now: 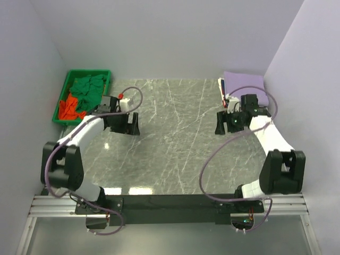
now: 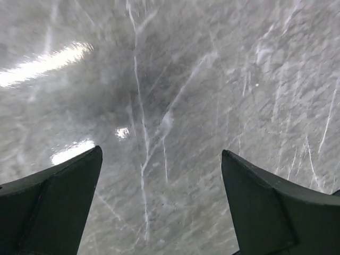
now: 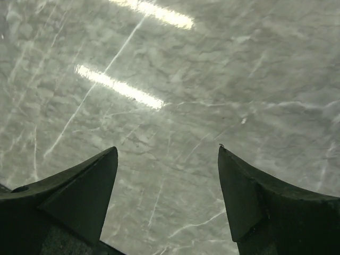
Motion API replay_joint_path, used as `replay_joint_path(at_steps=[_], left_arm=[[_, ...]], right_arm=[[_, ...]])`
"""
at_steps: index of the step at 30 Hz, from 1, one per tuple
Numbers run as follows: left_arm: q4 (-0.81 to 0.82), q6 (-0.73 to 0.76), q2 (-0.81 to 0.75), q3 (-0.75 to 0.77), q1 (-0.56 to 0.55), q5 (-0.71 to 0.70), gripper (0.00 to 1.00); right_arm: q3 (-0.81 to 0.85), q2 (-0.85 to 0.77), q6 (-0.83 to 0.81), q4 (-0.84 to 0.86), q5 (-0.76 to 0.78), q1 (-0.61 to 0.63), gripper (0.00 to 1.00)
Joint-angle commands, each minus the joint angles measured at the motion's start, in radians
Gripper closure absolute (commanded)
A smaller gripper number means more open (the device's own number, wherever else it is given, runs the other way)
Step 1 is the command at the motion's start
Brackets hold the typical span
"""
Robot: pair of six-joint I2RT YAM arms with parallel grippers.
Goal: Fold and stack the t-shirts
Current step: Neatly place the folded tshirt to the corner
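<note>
A folded lavender-purple t-shirt lies flat at the table's far right corner. A green t-shirt and an orange-red one sit crumpled in the green bin at the far left. My left gripper hovers over bare marble just right of the bin, open with nothing between its fingers. My right gripper hangs open and empty over the marble a little in front of the lavender shirt. Both wrist views show only the tabletop between the jaws.
Grey marble tabletop spreads between the two arms. White walls close in on the left, back and right. The arm bases stand on a black rail at the near edge.
</note>
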Motion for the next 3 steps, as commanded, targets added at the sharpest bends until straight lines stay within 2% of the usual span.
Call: replay_joint_path(at_steps=[1, 3], left_arm=[[0.048, 0.039, -0.123, -0.023, 0.002, -0.039, 0.01], [0.052, 0.029, -0.183, -0.025, 0.003, -0.063, 0.00]], right_arm=[[-0.079, -0.133, -0.005, 0.015, 0.066, 0.057, 0.18], [-0.101, -0.182, 0.012, 0.033, 0.082, 0.063, 0.16]])
